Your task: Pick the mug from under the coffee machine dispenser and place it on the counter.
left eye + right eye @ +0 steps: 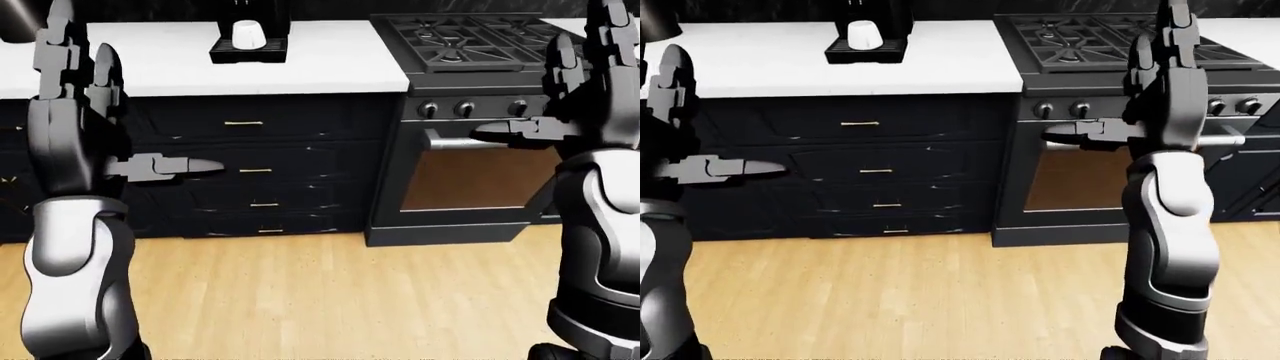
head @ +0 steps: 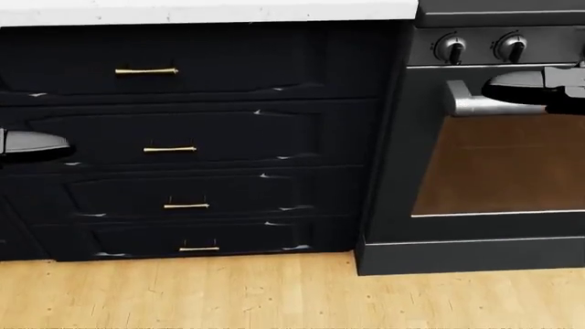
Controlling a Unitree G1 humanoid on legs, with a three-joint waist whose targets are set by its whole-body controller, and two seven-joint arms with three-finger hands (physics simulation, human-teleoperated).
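In the left-eye view, the mug (image 1: 247, 34) sits upside-down-looking and white on the drip tray under the coffee machine (image 1: 249, 30), at the top of the bench (image 1: 330, 64). You are well short of it, so step closer and square up before reaching. Your left hand (image 1: 85, 112) is raised, fingers spread, holding nothing.

The head view shows only drawers (image 2: 183, 147) and the oven (image 2: 494, 164).

In the right-eye view, your right hand (image 1: 1160, 82) is likewise open and empty.

You see white mug (image 1: 247, 33) on white counter (image 1: 330, 60); below counter, navy-black drawers (image 1: 260, 161), brass handles; pale wood-grain floor (image 1: 320, 292).
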